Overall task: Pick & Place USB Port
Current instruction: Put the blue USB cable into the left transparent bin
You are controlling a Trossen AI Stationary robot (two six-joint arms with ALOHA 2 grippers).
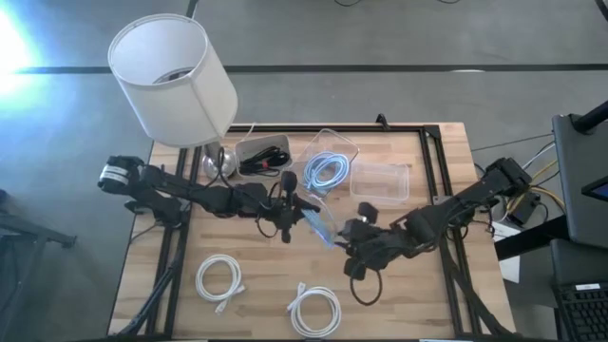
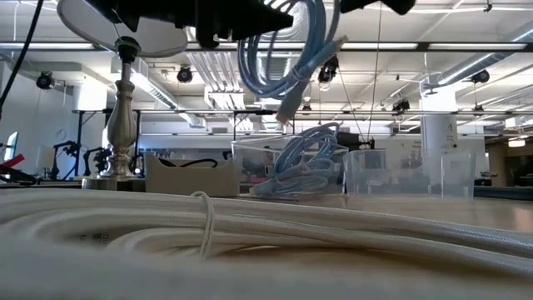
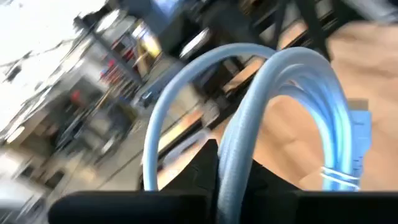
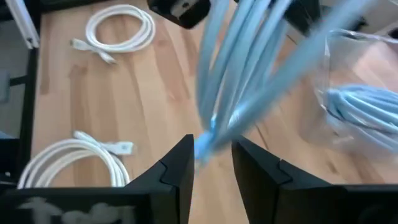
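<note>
Here the left claw point(image 1: 302, 211) clamps the blue cable point(image 1: 321, 226), right claw point(image 4: 211, 163) parted around it.

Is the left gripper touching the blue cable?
Touching. In the left wrist view the left gripper is shut on the blue cable, whose strands run straight down between its dark fingers.

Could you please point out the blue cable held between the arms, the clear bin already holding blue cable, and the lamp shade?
blue cable point(image 2: 275, 58), low view, on the hanging loop.
clear bin point(image 1: 334, 144), high view, on its far rim.
lamp shade point(image 1: 180, 90), high view, on its white side.
</note>
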